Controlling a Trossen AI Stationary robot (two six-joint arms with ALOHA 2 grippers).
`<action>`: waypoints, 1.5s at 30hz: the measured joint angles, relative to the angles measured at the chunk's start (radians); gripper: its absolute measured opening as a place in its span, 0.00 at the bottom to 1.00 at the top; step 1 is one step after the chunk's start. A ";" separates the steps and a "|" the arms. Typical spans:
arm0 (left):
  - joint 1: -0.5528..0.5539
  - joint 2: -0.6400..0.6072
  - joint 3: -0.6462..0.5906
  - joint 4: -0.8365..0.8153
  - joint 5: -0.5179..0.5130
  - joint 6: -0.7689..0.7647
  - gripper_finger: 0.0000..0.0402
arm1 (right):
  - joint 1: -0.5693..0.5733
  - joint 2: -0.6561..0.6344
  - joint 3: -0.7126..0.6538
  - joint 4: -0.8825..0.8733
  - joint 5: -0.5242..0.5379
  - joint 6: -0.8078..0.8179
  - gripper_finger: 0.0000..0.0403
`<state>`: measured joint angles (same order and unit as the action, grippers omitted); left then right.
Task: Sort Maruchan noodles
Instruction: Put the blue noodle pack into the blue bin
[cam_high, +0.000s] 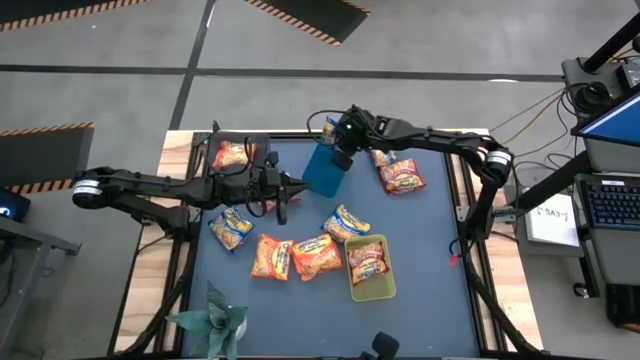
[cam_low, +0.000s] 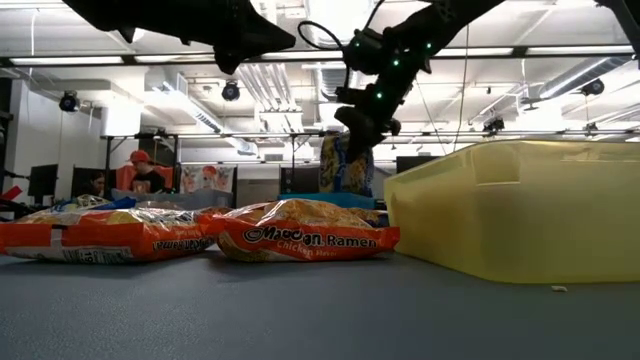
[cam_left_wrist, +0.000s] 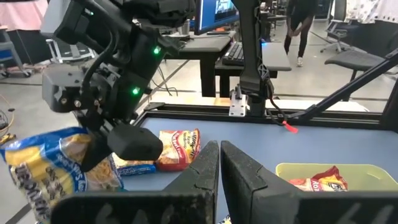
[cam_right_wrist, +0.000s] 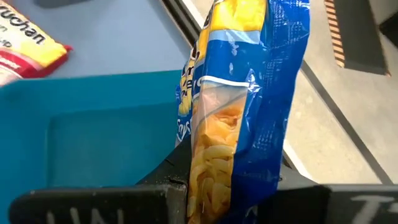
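right end effector (cam_high: 333, 133) clamps blue packet (cam_right_wrist: 239, 118), hanging upright over blue bin (cam_high: 324, 170) | left end effector (cam_high: 284, 186) closed, empty, beside bin

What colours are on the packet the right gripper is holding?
Blue and yellow packet, clearest in the right wrist view, held above the blue bin.

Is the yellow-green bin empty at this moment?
No, the high view shows one red packet lying inside the yellow-green bin.
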<state>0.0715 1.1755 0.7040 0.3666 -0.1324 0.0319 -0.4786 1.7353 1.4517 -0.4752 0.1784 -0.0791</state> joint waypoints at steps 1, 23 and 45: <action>0.000 0.000 0.000 0.000 0.000 0.000 0.00 | 0.000 0.007 0.000 0.003 -0.002 -0.002 0.16; 0.000 0.001 -0.002 -0.002 0.000 0.000 0.00 | 0.000 0.145 -0.001 0.048 0.006 -0.039 0.19; 0.000 0.001 -0.005 -0.002 0.000 0.000 0.00 | 0.000 0.142 -0.001 0.028 0.008 -0.026 0.29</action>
<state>0.0715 1.1767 0.6987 0.3649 -0.1322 0.0319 -0.4786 1.8778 1.4506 -0.4473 0.1860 -0.1053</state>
